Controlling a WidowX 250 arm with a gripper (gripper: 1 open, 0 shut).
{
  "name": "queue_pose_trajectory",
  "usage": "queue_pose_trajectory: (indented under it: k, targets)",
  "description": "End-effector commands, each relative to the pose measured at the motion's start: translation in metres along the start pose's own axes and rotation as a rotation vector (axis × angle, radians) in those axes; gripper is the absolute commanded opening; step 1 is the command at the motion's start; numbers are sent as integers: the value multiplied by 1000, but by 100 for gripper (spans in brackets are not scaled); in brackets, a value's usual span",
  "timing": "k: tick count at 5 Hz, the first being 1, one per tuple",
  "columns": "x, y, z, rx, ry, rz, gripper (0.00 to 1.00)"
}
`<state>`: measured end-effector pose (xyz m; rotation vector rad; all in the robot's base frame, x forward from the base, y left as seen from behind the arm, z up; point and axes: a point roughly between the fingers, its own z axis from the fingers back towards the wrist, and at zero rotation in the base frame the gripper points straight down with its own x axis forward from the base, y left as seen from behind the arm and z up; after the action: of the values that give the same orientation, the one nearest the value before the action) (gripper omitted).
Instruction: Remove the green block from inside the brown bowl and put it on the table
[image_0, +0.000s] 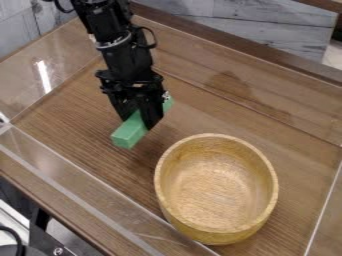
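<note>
1 flat bright green rectangular block (130, 132), clamped around its middle between the shut jaws of the black gripper (138, 115), was held above the brown wood-grain table (254, 95) at 10 o'clock from the empty round light-brown wooden bowl (217, 187), apparently awaiting release.

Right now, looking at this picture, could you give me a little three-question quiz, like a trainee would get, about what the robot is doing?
1. True or false: the green block lies inside the brown bowl.
2. What is the gripper clamped on? A) the bowl's rim B) the green block C) nothing
3. Fill in: the bowl holds ____.

Key:
1. False. The block is outside the bowl, held above the table to the bowl's left in the picture.
2. B. The fingers are shut on the block's middle.
3. Nothing; its inside shows only bare wood.
</note>
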<state>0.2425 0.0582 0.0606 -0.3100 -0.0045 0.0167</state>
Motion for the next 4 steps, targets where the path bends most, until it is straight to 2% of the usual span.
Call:
queue_pose_trajectory:
  k: [1,4]
  targets:
    - [13,5,12,19,-48,-5,0]
    - [19,12,8,15,-36,-3,0]
